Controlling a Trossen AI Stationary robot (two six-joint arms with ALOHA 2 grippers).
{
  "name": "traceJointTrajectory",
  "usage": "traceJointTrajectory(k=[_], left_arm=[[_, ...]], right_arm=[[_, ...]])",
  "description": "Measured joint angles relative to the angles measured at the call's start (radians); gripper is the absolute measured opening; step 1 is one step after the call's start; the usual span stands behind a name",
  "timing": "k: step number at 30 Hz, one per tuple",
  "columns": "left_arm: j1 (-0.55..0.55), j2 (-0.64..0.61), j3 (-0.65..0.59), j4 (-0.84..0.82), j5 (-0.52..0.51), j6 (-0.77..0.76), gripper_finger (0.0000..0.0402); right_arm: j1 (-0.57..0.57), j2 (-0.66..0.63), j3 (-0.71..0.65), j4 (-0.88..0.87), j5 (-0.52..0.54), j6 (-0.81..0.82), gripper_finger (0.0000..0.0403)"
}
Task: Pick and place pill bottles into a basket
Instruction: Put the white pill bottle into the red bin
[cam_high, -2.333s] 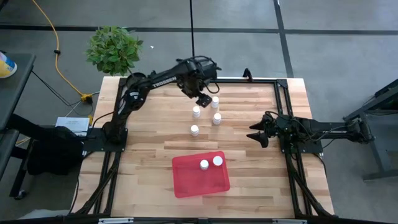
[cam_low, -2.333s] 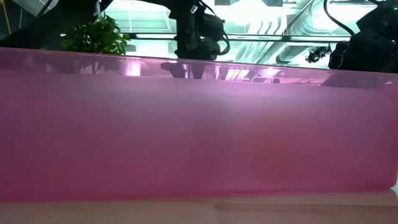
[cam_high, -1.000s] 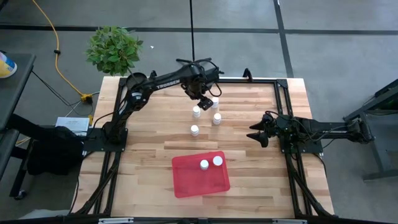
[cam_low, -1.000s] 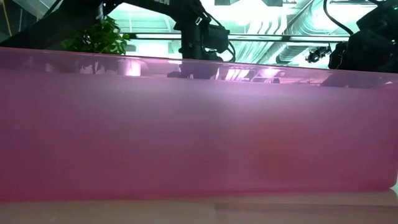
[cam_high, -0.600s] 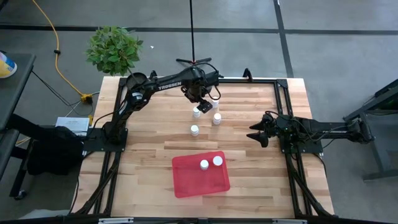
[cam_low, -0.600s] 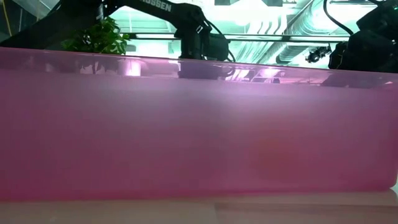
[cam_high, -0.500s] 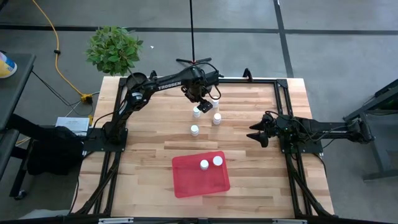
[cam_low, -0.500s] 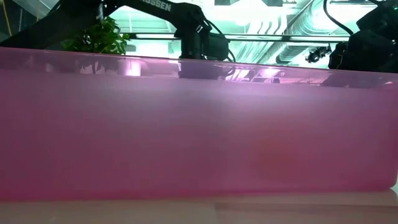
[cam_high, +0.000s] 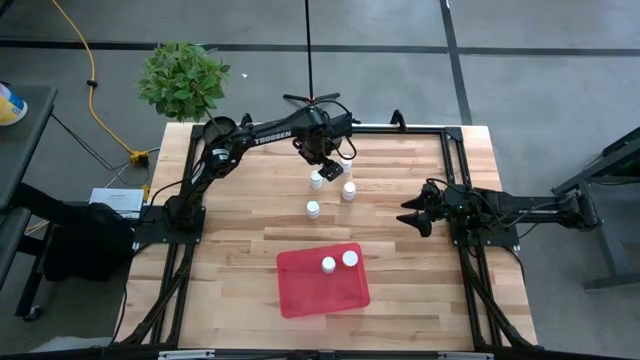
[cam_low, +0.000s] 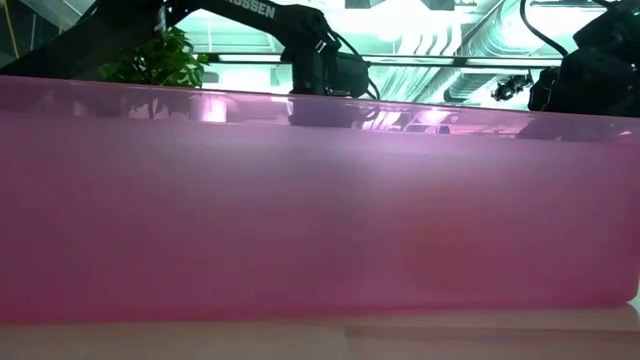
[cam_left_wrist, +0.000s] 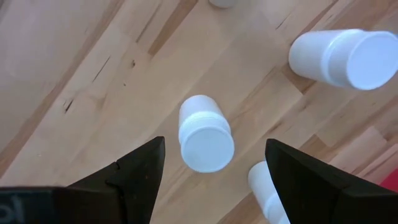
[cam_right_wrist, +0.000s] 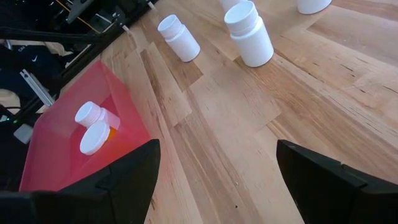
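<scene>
Spread wide, my left gripper (cam_left_wrist: 214, 171) straddles a pill bottle (cam_left_wrist: 205, 134) near the tabletop's far edge; I should centre it, lower, then close. Right gripper (cam_high: 414, 216) waits open at the right edge.

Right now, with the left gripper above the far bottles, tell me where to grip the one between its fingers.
Grip the pill bottle by its round body just under the white cap, coming straight down from above. It stands upright, centred between the open left gripper fingers, with neighbours apart on the table.
</scene>
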Motion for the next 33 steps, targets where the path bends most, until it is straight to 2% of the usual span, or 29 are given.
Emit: traceJointTrajectory(k=[19, 33], left_arm=[[-0.008, -0.001, -0.187, 0.112, 0.041, -0.004, 0.0312], [-0.008, -0.001, -0.196, 0.149, 0.043, -0.004, 0.0312]], right_arm=[[0.000, 0.000, 0.000, 0.000, -0.001, 0.018, 0.0312], [0.000, 0.000, 0.000, -0.001, -0.001, 0.018, 0.0312]])
